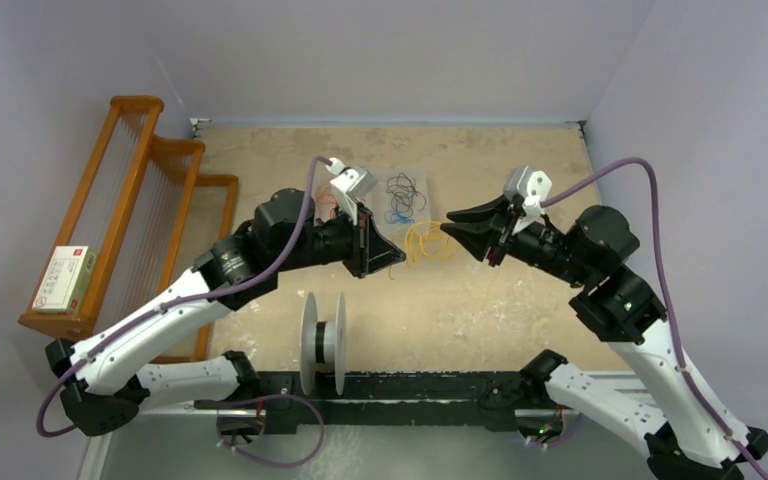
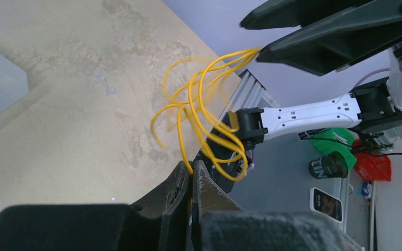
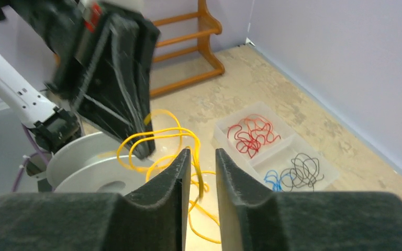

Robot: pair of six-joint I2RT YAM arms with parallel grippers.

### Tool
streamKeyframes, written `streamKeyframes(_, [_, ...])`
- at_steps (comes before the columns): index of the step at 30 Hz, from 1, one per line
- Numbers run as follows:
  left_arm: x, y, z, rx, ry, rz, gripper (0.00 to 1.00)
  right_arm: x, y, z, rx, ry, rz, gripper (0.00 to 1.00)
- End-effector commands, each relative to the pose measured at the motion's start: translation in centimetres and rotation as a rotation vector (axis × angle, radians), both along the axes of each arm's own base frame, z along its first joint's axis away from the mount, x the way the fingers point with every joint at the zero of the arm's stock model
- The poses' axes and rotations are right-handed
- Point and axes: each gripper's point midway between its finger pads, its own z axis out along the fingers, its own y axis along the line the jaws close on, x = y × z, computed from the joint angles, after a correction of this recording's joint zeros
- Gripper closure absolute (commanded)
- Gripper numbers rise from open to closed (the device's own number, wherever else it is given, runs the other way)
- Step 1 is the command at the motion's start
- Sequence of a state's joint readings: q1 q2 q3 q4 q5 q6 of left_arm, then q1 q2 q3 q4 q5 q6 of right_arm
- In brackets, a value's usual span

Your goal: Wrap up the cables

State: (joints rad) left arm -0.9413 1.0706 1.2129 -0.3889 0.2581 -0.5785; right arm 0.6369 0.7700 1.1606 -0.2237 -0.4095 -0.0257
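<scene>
The cables are a curly bunch of thin yellow-orange strands hanging in the air between my two grippers. My left gripper is shut on one end of the bunch; the left wrist view shows a strand of the cables pinched at the tips of this gripper. My right gripper is at the other end. Its jaws stand a little apart, and strands of the cables run loosely through the gap. The white spool stands upright just below the left gripper.
A clear tray behind the grippers holds red wires and black and blue wires. A wooden rack carrying a small box runs along the left side. A phone and a can lie off the table.
</scene>
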Motion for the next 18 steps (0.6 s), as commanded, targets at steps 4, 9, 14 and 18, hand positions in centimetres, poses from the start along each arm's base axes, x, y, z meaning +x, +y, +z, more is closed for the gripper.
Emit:
streamKeyframes(4, [-0.2, 3.5, 4.6, 0.024, -0.161, 0.051, 1.00, 0.5, -1.5, 0.2, 0.048, 0.012, -0.100, 0.58])
streamKeyframes(9, [0.6, 4.2, 5.0, 0.074, -0.173, 0.092, 1.00, 0.6, -1.3, 0.7, 0.080, 0.014, -0.101, 0.47])
streamKeyframes(14, [1.1, 4.1, 5.5, 0.101, -0.188, 0.100, 1.00, 0.9, 0.0, 0.3, 0.077, 0.042, -0.050, 0.45])
streamKeyframes(18, [1.3, 3.8, 6.2, 0.108, -0.186, 0.094, 1.00, 0.4, 1.8, -0.9, 0.059, 0.044, 0.054, 0.42])
